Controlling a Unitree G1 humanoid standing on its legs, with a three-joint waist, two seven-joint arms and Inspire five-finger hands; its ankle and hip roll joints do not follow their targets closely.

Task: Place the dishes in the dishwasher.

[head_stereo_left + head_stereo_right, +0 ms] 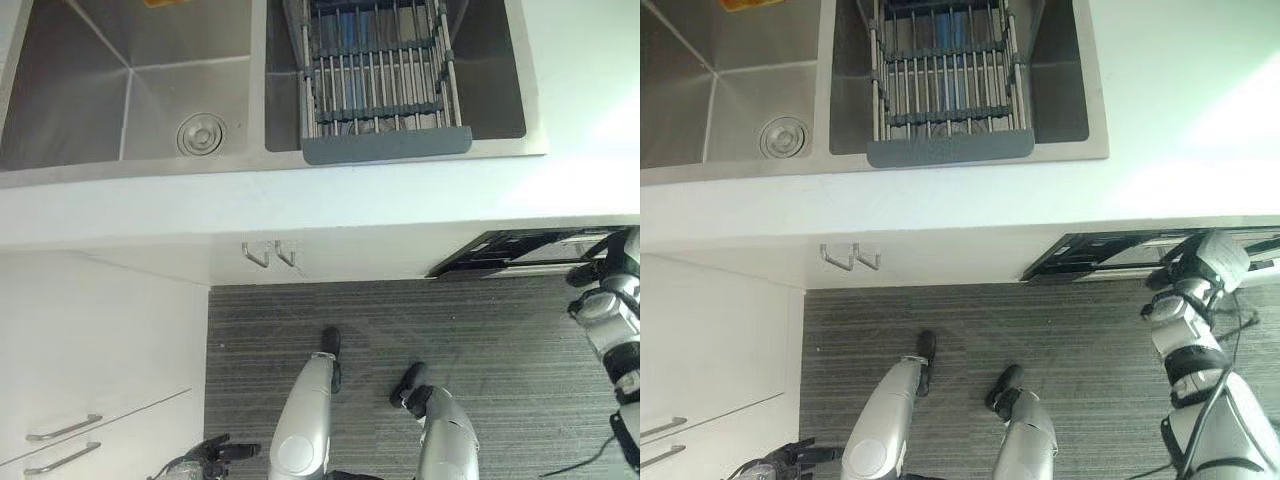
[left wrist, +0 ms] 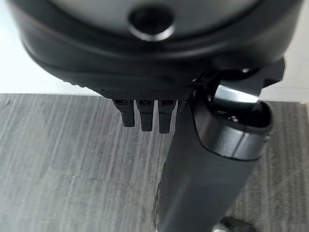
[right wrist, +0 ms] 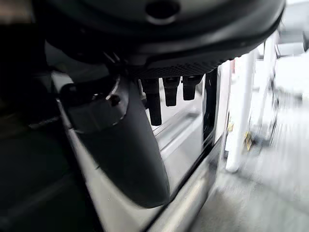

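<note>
A metal dish rack [image 1: 375,70] sits in the right basin of the steel sink [image 1: 255,160]; something blue [image 1: 950,30] stands in it, and I cannot tell what it is. Below the counter on the right, the dark dishwasher door [image 1: 1100,255] is tipped slightly open. My right hand [image 1: 1215,258] is at the door's top edge. In the right wrist view its fingers [image 3: 164,94] point straight along the shiny door panel [image 3: 188,140], the thumb [image 3: 120,150] beside them, and it holds nothing. My left hand [image 1: 215,455] hangs low over the floor, fingers [image 2: 145,113] relaxed and empty.
A yellow object [image 1: 165,3] lies at the far edge of the left basin. Two metal handles are on the cabinet doors under the counter. White drawers with bar handles [image 1: 65,428] stand at the lower left. Grey striped flooring [image 1: 480,340] lies in front of the dishwasher.
</note>
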